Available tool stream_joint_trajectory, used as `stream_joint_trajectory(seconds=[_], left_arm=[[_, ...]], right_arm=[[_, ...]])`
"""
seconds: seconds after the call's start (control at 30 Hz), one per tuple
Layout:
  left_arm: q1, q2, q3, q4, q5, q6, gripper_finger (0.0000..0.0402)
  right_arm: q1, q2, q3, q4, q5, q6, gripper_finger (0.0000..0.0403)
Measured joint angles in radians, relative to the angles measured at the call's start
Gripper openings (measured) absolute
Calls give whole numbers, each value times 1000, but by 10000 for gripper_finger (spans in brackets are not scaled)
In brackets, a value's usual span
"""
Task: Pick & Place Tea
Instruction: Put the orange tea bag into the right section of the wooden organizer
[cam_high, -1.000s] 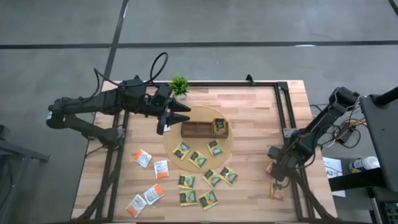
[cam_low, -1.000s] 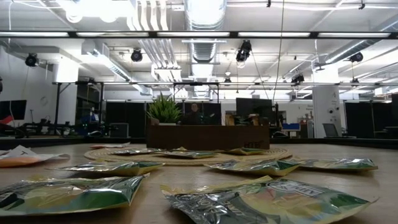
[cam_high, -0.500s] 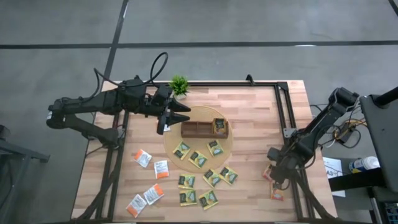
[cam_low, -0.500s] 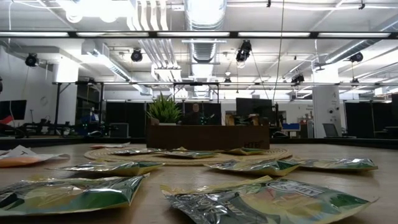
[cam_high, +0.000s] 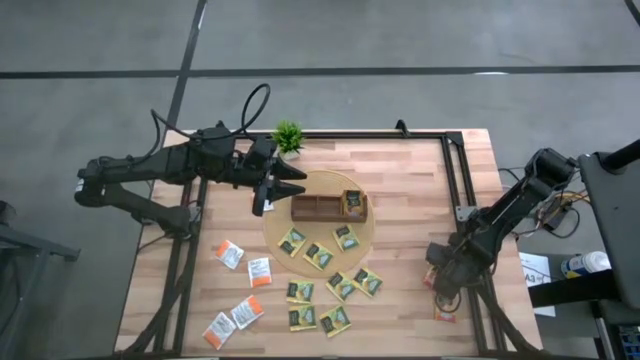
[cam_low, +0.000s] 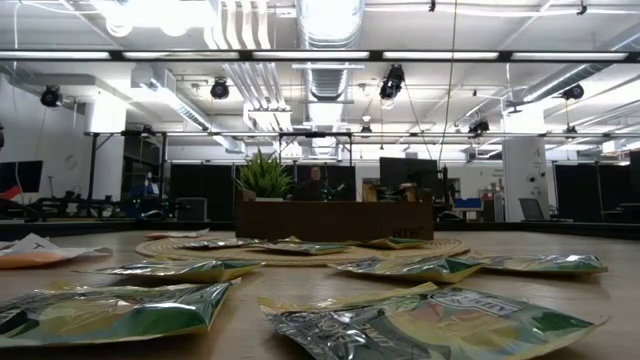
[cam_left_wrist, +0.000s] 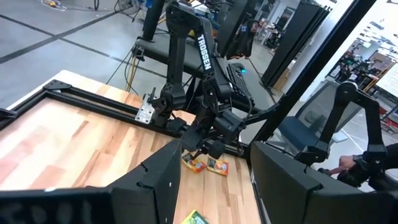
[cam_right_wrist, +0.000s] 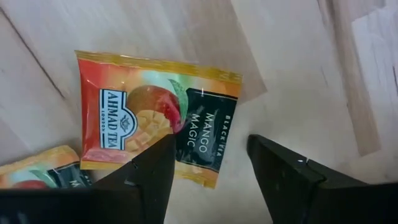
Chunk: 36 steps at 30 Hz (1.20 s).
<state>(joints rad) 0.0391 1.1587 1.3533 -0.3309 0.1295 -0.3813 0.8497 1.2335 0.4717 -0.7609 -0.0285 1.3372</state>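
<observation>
The right gripper (cam_high: 447, 283), jaws parted and holding nothing, hangs low at the table's right edge, lower right of the high view, directly over a red-orange mango sachet (cam_right_wrist: 158, 134) with a second sachet (cam_right_wrist: 37, 174) just beside it. The left gripper (cam_high: 290, 181), also spread open and empty, hovers left of the brown tray (cam_high: 328, 207) at upper centre. The green-and-yellow sachets (cam_high: 318, 256) lie below the tray, and the white-and-orange sachets (cam_high: 240, 285) at lower left.
</observation>
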Motion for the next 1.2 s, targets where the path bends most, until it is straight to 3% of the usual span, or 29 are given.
stream_joint_trajectory(seconds=[0.13, 0.37, 0.53, 0.77, 1.2], left_arm=[[0, 0, 0, 0, 0, -10, 188], [0, 0, 0, 2, 0, -11, 188], [-1, 0, 0, 2, 0, -12, 188], [-1, 0, 0, 2, 0, -12, 188], [-1, 0, 0, 2, 10, -5, 188]], right_arm=[[0, 7, 4, -2, -8, -11, 160], [0, -36, 5, 38, -6, -6, 21], [-6, -79, 8, 92, -8, 7, 8], [-31, -130, 82, 87, 79, 18, 8], [-261, -65, 308, -6, 111, -315, 8]])
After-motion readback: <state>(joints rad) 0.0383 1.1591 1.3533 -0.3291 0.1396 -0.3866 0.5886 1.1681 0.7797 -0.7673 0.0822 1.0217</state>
